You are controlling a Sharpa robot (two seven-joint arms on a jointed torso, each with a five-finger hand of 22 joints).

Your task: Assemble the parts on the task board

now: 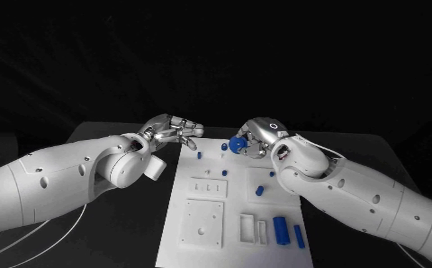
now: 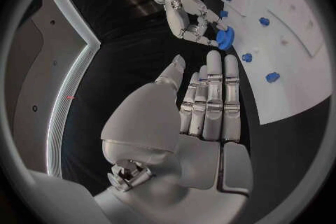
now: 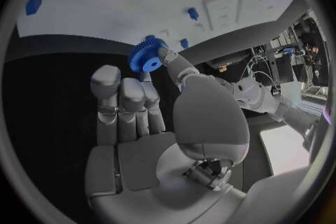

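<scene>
The white task board (image 1: pixel 232 252) lies in the middle of the black table. My right hand (image 1: pixel 259 134) hovers over the board's far edge and pinches a blue gear (image 1: pixel 236 145) between thumb and a finger; the right wrist view shows the gear (image 3: pixel 145 60) at the tips of that hand (image 3: pixel 140 123). My left hand (image 1: pixel 176 131) hangs by the board's far left corner, fingers stretched out and holding nothing (image 2: pixel 210 106). Small blue pegs (image 1: pixel 199 155) (image 1: pixel 223 147) stand near the far edge. Two long blue parts (image 1: pixel 281 230) (image 1: pixel 299 235) lie at the near right.
Further blue pegs (image 1: pixel 259 190) (image 1: pixel 271 173) stand on the board's right half. Raised white blocks (image 1: pixel 201 221) (image 1: pixel 209 188) and a slotted piece (image 1: pixel 248 227) occupy its near half. Black table (image 1: pixel 117 230) stretches to both sides of the board.
</scene>
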